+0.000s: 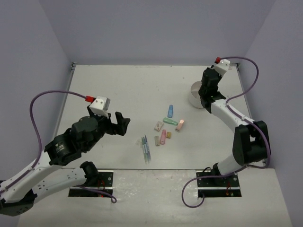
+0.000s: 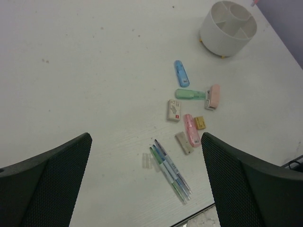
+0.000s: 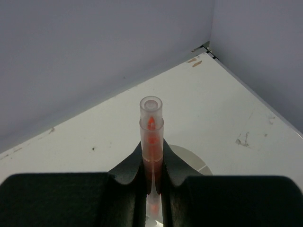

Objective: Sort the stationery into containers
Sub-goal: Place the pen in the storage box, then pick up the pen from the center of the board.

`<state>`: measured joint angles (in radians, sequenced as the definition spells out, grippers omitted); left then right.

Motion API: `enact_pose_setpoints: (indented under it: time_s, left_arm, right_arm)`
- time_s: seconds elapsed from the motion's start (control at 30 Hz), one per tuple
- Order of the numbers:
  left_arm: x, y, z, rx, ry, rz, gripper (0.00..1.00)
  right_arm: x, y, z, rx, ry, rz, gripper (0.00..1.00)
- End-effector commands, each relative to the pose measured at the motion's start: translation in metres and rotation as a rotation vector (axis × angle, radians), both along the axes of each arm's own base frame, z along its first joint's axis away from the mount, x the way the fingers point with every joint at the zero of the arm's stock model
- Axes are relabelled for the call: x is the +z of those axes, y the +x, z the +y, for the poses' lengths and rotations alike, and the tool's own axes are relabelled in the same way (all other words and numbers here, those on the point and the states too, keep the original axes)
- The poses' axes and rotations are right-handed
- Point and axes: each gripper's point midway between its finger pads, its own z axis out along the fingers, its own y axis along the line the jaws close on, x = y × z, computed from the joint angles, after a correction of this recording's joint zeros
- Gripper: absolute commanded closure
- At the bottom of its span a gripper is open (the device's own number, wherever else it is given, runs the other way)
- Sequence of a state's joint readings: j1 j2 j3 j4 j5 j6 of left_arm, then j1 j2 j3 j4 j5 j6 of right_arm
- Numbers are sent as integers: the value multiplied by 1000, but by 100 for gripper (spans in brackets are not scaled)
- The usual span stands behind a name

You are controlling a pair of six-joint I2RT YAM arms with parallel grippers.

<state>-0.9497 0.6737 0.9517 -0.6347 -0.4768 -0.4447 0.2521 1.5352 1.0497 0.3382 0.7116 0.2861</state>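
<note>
Clear pen: red core, long axis upright, tip pointing down; lower end hidden between the fingers.
Right end effector: pinching the clear pen mid-barrel; sits upper right in the top view.
White tub: directly under the held pen, only a strip of rim showing behind the fingers. Can't tell which compartment is under the tip.
Next move, as a guess: lower and let go; the tip needs to be over a wedge, not a divider.
Left end effector: spread wide, holding nothing, over the bench at lower left of the top view.
Loose pens: bluish bundle lying flat, long axis upper left to lower right in the left wrist view, just ahead of the left end effector; left arm is nearer.
Highlighters: blue highlighter, green highlighter and pink highlighter, flat, scattered between the loose pens and the tub.
</note>
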Motion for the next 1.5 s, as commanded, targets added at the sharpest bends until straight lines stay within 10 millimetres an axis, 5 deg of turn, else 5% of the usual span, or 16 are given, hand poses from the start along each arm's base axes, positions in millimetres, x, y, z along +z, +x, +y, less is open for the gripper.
enact_pose_setpoints:
  time_s: [0.0,0.27,0.47,0.63,0.77,0.93,1.03,1.07,1.13,1.27,1.4,1.47]
  left_arm:
    - [0,-4,14,7,32,-36,0]
    - [-28,-5,-3,-63,70,7,0]
    - [-29,-7,-4,-79,62,8,0]
    - [-24,-9,-3,-85,44,-7,0]
    - [-24,-9,-3,-86,43,-9,0]
    - [-28,-1,9,11,66,3,0]
    - [-29,5,27,127,71,13,0]
    - [-28,9,38,192,75,8,0]
    - [-27,12,54,279,72,11,0]
    - [-24,21,97,491,46,4,0]
    - [-30,27,104,527,61,23,0]
    - [-37,30,98,511,93,47,0]
  right_arm:
    - [24,26,-4,-21,-7,-121,100]
    - [-7,30,-5,-20,1,-88,99]
    - [-16,31,2,27,-6,-69,74]
    - [-17,32,1,27,-31,-49,71]
    - [-13,29,5,47,-11,-31,39]
    - [36,-2,27,122,57,-101,24]
    - [78,-44,48,137,89,-155,17]
    - [98,-58,67,189,117,-171,16]
    - [96,-74,98,313,149,-89,15]
    - [20,-137,199,700,271,301,13]
    - [-40,-190,253,820,195,534,24]
    - [-66,-208,260,785,137,648,37]
